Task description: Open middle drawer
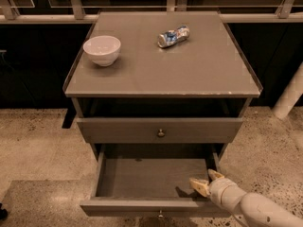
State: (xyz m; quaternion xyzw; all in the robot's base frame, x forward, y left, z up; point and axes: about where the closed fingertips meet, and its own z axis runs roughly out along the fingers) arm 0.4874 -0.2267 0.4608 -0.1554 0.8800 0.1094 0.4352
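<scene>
- The middle drawer (151, 207) is seen at the lower middle of the frame, pulled well out of the cabinet, with its inside bare.
- The gripper (204, 181) is placed at the lower right, at the drawer's right inner corner beside the side wall; the jaws are parted wide.
- The drawer above (118, 130) is shown nearly shut.
- A white bowl (102, 49) and a crushed can (173, 36) are set well apart on the surface (199, 74).
- The drawer is judged stiff and, being empty, light to slide on its runners.
- Its small round knob (161, 215), at the bottom edge of the frame, is judged smooth and easily slipped off; a firmer hold is offered by the front's top edge.
</scene>
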